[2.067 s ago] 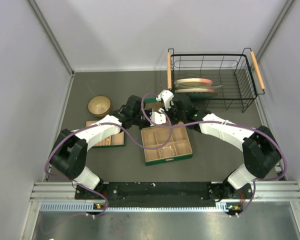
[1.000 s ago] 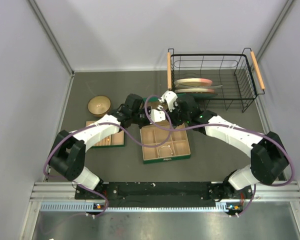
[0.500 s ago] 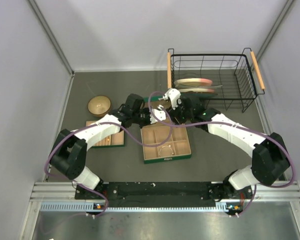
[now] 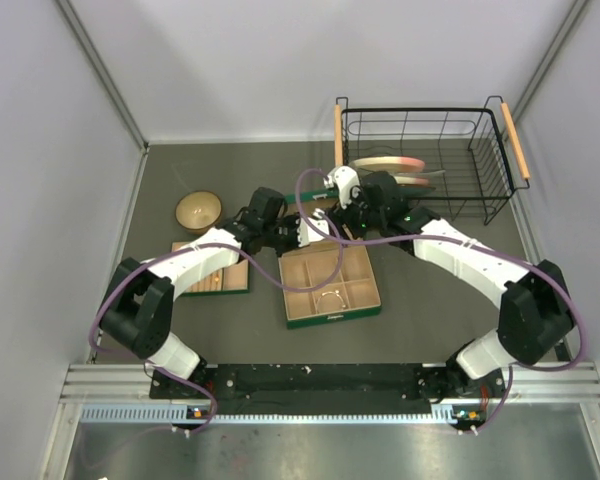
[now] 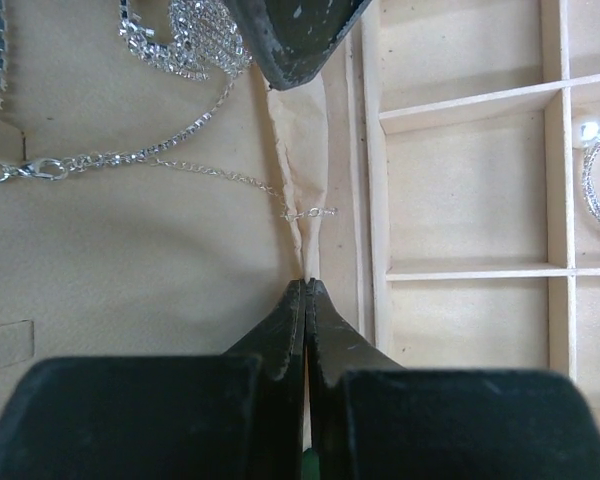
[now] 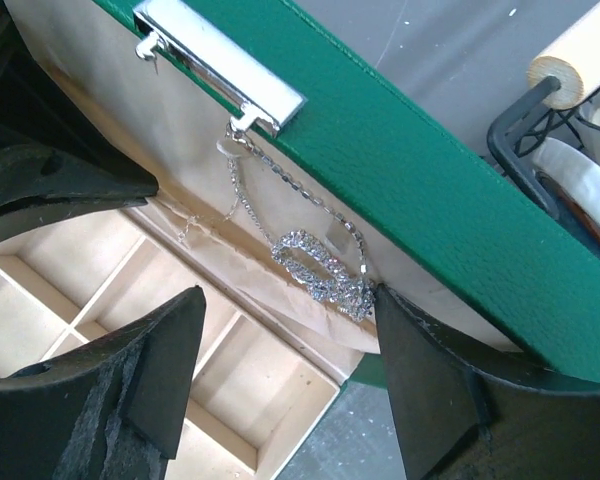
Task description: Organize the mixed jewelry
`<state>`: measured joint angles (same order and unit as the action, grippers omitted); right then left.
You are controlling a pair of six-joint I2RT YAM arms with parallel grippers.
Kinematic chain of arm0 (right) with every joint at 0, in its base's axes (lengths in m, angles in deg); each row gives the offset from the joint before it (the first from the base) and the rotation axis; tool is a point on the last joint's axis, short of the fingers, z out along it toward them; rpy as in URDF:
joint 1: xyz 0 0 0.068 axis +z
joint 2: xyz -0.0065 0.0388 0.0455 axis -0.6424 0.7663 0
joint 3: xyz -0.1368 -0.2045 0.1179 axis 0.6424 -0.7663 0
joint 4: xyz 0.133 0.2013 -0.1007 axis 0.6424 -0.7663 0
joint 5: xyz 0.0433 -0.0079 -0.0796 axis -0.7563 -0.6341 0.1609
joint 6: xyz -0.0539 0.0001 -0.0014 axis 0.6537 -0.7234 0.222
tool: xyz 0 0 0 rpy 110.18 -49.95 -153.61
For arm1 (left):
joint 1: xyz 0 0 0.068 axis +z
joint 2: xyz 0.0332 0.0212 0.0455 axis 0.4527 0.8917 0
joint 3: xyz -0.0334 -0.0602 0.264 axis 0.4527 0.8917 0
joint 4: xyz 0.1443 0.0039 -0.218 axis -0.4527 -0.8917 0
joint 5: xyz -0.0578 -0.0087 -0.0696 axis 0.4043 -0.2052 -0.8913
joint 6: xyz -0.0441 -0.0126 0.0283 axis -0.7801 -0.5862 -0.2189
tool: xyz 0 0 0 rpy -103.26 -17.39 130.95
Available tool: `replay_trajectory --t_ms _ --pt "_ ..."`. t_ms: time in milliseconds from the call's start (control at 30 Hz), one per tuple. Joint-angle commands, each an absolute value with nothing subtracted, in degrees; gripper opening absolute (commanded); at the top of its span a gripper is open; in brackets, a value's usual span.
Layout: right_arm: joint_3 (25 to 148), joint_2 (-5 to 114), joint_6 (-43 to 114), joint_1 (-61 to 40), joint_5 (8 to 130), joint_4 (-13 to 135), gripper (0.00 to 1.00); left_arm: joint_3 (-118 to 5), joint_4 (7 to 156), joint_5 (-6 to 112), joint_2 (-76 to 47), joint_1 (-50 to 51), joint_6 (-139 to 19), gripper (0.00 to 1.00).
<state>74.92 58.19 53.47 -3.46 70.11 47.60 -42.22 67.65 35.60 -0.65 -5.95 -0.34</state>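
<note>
Rhinestone piece (image 6: 315,265): a sparkling bunched cluster lying on the beige lining of the open green lid (image 6: 400,150), close under the lid's edge.
Fine silver chain (image 5: 130,158): stretched across the same lining, running from the cluster to a small clasp at its far end; a thinner chain (image 5: 230,182) trails from it to the crease where the lid meets the box.
Bracelet hoop (image 4: 328,297): a thin silver hoop lying flat in a near compartment of the green box (image 4: 335,318), well apart from the pieces on the lid.
Right gripper (image 6: 285,300): its fingers stand wide apart on either side of the cluster, one fingertip just beside it; nothing is held.
Left gripper (image 5: 307,290): fingers pressed together, tips at the crease of beige lining between lid and compartments; whether they pinch the fabric cannot be told.
Lid hardware: a silver clasp plate (image 6: 220,65) on the lid's edge.
Box: beige dividers, the other visible compartments bare.
Beside the box: a smaller tray (image 4: 225,280) under the left arm, a round wooden bowl (image 4: 198,210) beyond it.
Far right: a black wire basket (image 4: 480,190) with wooden handles, holding plates (image 4: 385,165).
Worktop (image 4: 430,290): dark grey.
</note>
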Motion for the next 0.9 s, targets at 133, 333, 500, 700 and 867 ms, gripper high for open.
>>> replay_trajectory --t_ms 133,333,500,700,867 --pt "75.62 63.02 52.24 -3.33 65.49 52.12 0.71 -44.58 73.51 31.96 -1.99 -6.31 -0.34 0.0" --pt "74.57 63.55 52.24 -2.8 63.65 52.39 0.72 -45.1 73.6 31.78 -1.73 -6.31 -0.51 0.0" --pt "71.93 63.82 52.16 -2.71 64.26 52.39 0.74 -45.89 73.6 31.08 -1.11 -6.31 -1.13 0.0" --pt "69.47 65.57 51.72 -2.71 65.75 53.7 0.8 -46.42 73.6 30.81 -1.2 -6.31 -1.83 0.0" --pt "67.89 66.72 51.45 -2.18 67.16 55.46 0.81 -46.6 73.51 30.55 -1.81 -6.31 -1.92 0.0"
